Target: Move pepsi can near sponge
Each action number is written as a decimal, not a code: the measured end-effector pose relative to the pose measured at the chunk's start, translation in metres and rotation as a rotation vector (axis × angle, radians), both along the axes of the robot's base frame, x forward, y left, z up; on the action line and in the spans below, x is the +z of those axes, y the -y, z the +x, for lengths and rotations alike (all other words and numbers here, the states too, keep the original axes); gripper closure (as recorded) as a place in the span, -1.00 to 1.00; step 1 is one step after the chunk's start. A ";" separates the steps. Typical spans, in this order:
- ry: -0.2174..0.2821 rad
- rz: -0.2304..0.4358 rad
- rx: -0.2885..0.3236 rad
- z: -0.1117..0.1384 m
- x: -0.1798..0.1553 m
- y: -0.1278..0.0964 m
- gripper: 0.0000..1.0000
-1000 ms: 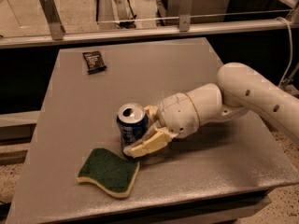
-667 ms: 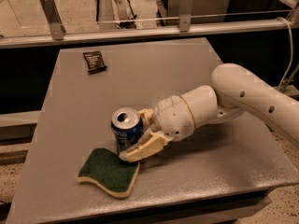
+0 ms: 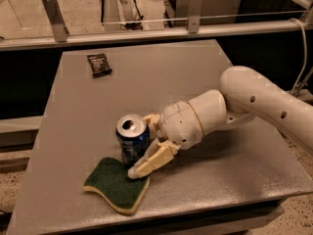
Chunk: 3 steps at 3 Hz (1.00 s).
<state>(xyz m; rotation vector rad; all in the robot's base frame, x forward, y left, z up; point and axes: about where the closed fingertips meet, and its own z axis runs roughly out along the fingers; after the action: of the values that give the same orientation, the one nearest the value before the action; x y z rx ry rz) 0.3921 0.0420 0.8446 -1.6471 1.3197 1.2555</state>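
One second on, the gripper, fingers now opening around the pepsi can, had brought it beside the sponge near the front-left corner; release was apparently under way.

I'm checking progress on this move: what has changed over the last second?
The gripper, now opening around the pepsi can, moved it a little left and toward the table's front edge, so the upright can now stands right by the sponge. The can is being let go. The sponge shifted slightly; the black packet and the table stayed as they were.
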 end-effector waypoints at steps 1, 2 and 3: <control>-0.001 -0.006 -0.004 0.000 -0.001 0.001 -1.00; 0.028 0.012 -0.068 0.016 0.014 0.023 -1.00; 0.102 0.057 -0.166 0.045 0.050 0.067 -1.00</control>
<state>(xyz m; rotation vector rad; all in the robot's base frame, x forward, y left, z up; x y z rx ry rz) 0.4369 -0.0247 0.8945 -1.5085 1.3178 1.0873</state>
